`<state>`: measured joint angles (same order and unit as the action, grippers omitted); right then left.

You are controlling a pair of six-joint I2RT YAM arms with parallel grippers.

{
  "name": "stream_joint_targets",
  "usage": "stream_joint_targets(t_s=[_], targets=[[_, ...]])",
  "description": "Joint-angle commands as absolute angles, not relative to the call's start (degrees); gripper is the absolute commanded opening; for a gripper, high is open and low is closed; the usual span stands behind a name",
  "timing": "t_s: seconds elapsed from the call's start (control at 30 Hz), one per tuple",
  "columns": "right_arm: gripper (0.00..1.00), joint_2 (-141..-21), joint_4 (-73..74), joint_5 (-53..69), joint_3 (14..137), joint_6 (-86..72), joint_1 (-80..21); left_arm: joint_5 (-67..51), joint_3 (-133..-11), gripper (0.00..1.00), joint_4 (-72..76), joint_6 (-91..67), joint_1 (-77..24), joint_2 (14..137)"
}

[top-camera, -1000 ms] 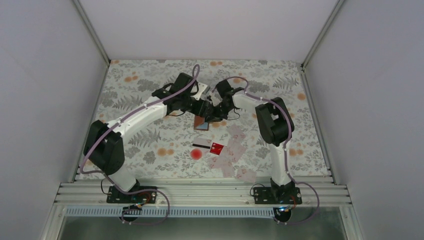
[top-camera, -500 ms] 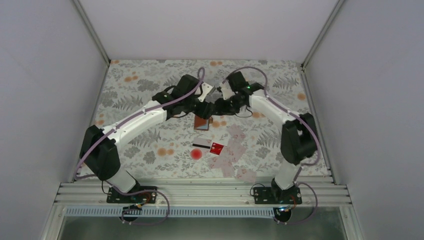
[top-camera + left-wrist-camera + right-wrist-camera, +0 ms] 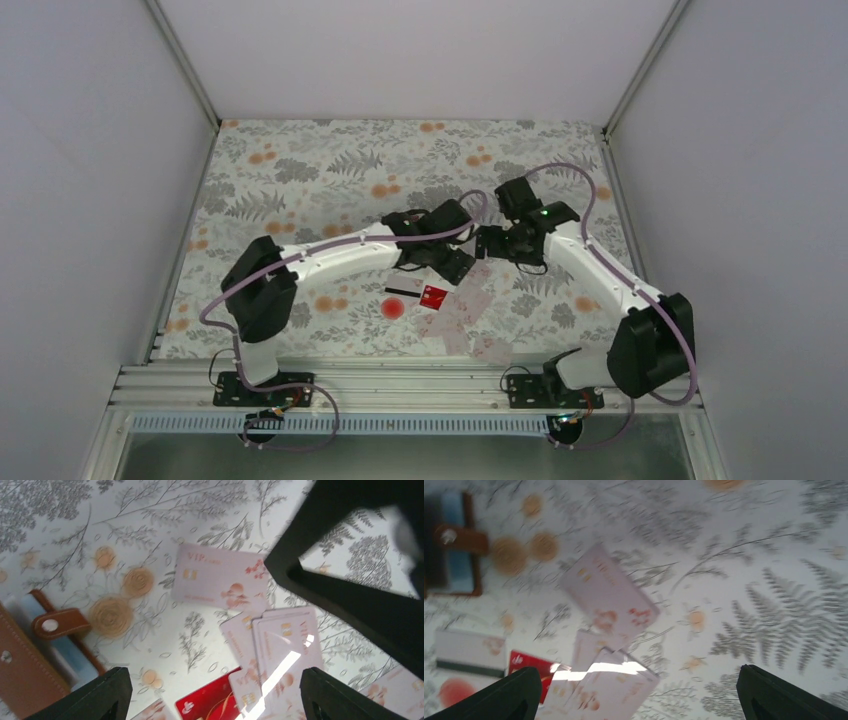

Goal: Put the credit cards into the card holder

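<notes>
The credit cards lie loose on the floral cloth. In the top view a red card [image 3: 434,295] sits beside a black-striped card [image 3: 403,290], with several pale cards [image 3: 468,298] to their right. The left wrist view shows one pale card [image 3: 220,577], a pale stack [image 3: 282,640] and the red card [image 3: 210,705]. The brown card holder [image 3: 22,667] lies open at that view's left edge, and also top left in the right wrist view [image 3: 456,540]. My left gripper [image 3: 212,682] hovers open over the cards, empty. My right gripper [image 3: 639,685] is also wide open and empty above the pale stack [image 3: 609,685].
A round red spot [image 3: 392,308] marks the cloth near the striped card. The right arm's black gripper [image 3: 350,555] hangs close to the left gripper. Grey walls enclose the cloth [image 3: 300,160] on three sides, with a metal rail [image 3: 400,385] at the near edge.
Both arms have swung from the card holder toward the right, over the loose cards. The right gripper has opened wide. The left gripper has opened a little more.
</notes>
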<state>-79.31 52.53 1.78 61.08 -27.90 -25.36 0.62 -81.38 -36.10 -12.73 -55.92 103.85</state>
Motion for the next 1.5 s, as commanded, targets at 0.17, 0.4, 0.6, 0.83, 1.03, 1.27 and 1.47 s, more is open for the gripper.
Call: stream_joint_targets(t_s=[0.17, 0.4, 0.6, 0.83, 1.03, 1.27, 1.47], targets=[[0.99, -74.5, 51.5, -7.7, 62.8, -34.9, -17.9, 5.4, -89.8, 0.95, -46.1, -19.1, -61.7, 112.9], [0.99, -74.6, 52.0, -7.7, 63.6, -35.1, -11.0, 3.9, -90.6, 0.97, -47.8, -18.4, -62.3, 112.5], [0.99, -75.7, 53.5, -2.2, 66.1, -35.2, -6.5, 0.1, -91.1, 0.97, -48.5, -20.1, -62.4, 111.0], [0.99, -72.2, 53.8, -2.1, 67.4, -35.3, -5.6, 2.2, -93.5, 0.96, -50.5, -24.6, -64.5, 115.4], [0.99, -67.7, 52.9, 2.6, 63.9, -32.8, -5.6, -0.4, -98.0, 0.96, -52.1, -25.9, -66.0, 119.5], [0.99, -63.9, 52.7, 5.5, 61.5, -31.3, -5.6, 3.5, -108.9, 0.97, -59.3, -27.0, -67.5, 128.6], [0.99, -62.6, 53.4, 7.4, 62.3, -30.9, -5.6, 6.5, -114.8, 0.97, -65.5, -30.5, -68.1, 133.5]])
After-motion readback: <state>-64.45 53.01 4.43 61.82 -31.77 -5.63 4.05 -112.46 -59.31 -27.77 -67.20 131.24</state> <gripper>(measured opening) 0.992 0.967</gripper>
